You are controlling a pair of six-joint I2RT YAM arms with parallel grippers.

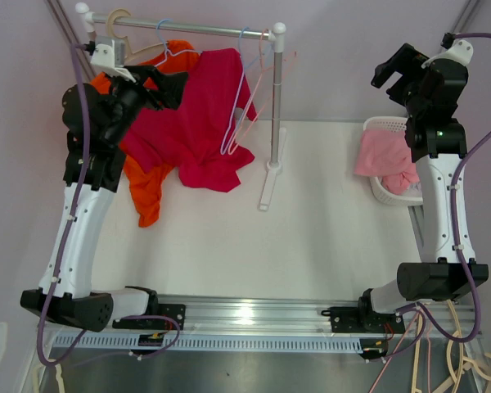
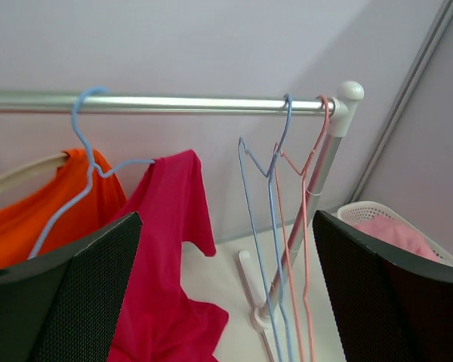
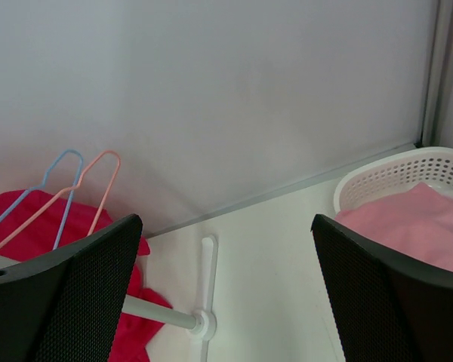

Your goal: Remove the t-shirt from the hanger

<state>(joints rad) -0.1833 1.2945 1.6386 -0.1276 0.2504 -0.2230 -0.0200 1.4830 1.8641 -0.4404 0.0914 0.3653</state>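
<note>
showing the red t-shirt (image 1: 200, 123) at upper left, hanging by one shoulder from the blue hanger (image 2: 95, 170). left gripper (image 1: 165, 88) beside it, jaws apart and empty; right gripper (image 1: 397, 70) apart, upper right. step judged: grasp the cloth, then draw that shoulder off. left wrist and top views show the hanger's arm entering the cloth; top view alone, the hem on the table (image 1: 311, 229).

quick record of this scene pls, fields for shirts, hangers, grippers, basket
red t-shirt: on the blue hanger, not yet off
orange t-shirt: beside the red one, on the left arm's side
rail: two empty hangers at its post end
left gripper: open, holding nothing, close to the red t-shirt
right gripper: open, empty, raised near the basket
basket: holds pink cloth
</note>
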